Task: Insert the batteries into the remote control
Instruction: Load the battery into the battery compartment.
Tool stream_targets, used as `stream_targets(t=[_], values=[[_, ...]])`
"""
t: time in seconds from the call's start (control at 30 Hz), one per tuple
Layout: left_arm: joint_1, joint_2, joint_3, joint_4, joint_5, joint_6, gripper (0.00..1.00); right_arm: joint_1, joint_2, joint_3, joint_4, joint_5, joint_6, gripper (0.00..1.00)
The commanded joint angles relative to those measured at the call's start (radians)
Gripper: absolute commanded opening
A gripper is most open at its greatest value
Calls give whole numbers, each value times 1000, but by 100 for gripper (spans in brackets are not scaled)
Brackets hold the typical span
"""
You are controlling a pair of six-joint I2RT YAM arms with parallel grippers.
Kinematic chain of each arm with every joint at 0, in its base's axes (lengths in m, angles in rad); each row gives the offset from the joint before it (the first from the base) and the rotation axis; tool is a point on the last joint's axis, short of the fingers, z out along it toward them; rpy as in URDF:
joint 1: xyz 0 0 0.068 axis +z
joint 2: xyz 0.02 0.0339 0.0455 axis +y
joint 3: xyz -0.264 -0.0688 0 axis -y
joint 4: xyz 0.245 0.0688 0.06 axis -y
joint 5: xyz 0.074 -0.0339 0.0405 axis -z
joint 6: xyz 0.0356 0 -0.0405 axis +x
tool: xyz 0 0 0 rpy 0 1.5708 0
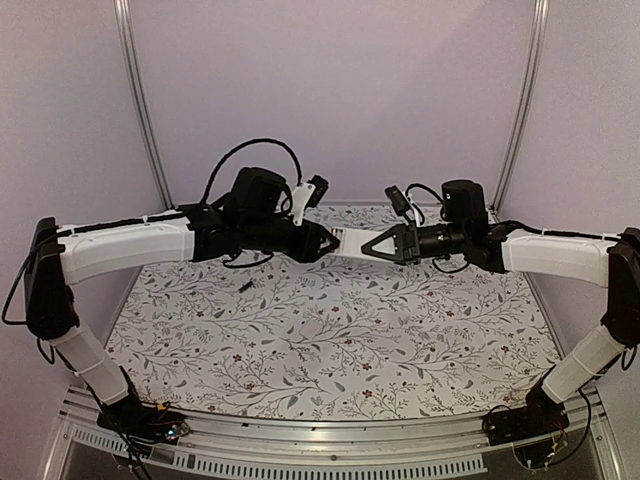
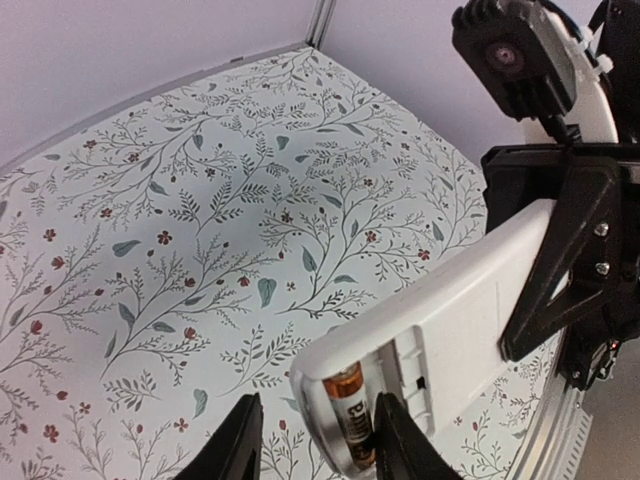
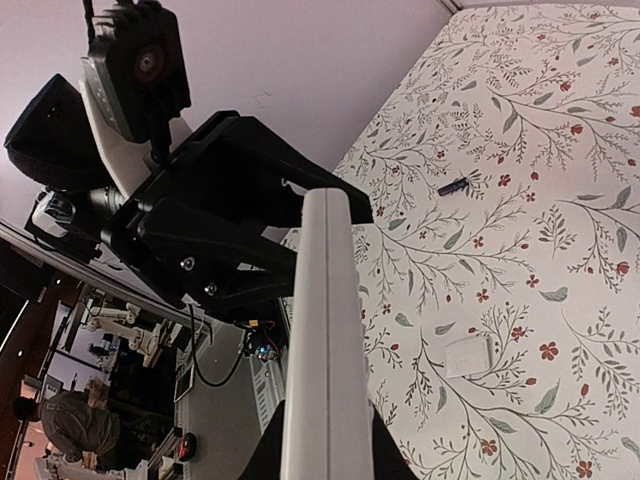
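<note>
The white remote control (image 1: 350, 240) hangs in the air between both arms, back side showing, its battery bay uncovered. My right gripper (image 1: 372, 244) is shut on one end of it; in the right wrist view the remote (image 3: 325, 300) runs edge-on up from that gripper (image 3: 325, 455). One battery (image 2: 345, 400) with a copper end lies in the bay. My left gripper (image 2: 320, 445) straddles that end of the remote (image 2: 470, 300), jaws apart: one finger (image 2: 405, 440) is beside the battery, the other (image 2: 238, 445) is off the remote. A second battery (image 1: 245, 285) lies on the table.
A small white rectangular cover (image 3: 468, 355) lies flat on the floral tablecloth (image 1: 330, 340). The loose battery (image 3: 453, 186) is farther out on the cloth. Lilac walls and metal posts (image 1: 140, 110) enclose the table.
</note>
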Motion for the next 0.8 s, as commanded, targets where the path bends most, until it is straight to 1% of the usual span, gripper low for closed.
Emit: stream_targets(t=[0.0, 0.17, 0.27, 0.3, 0.33, 0.37, 0.43, 0.5, 0.77], values=[[3, 39, 14, -120, -91, 24, 37, 0, -8, 15, 14, -30, -23, 0], [8, 39, 17, -132, -93, 34, 28, 1, -5, 17, 10, -30, -22, 0], [8, 40, 21, -139, -94, 48, 26, 1, -1, 18, 6, -32, -22, 0], [8, 41, 22, -139, -92, 55, 27, 1, -1, 19, 5, -32, -22, 0], [8, 39, 22, -139, -81, 59, 32, 0, 1, 18, 4, -31, -22, 0], [8, 39, 22, -136, -80, 57, 40, 0, 2, 17, 3, -31, -24, 0], [11, 34, 18, -124, -59, 48, 51, 1, 8, 16, 2, -34, -27, 0], [23, 20, 7, -98, -37, 24, 58, 1, 12, 11, 2, -37, -32, 0], [121, -78, -143, 146, 242, -105, 61, 3, -1, -10, 1, -67, -79, 0]])
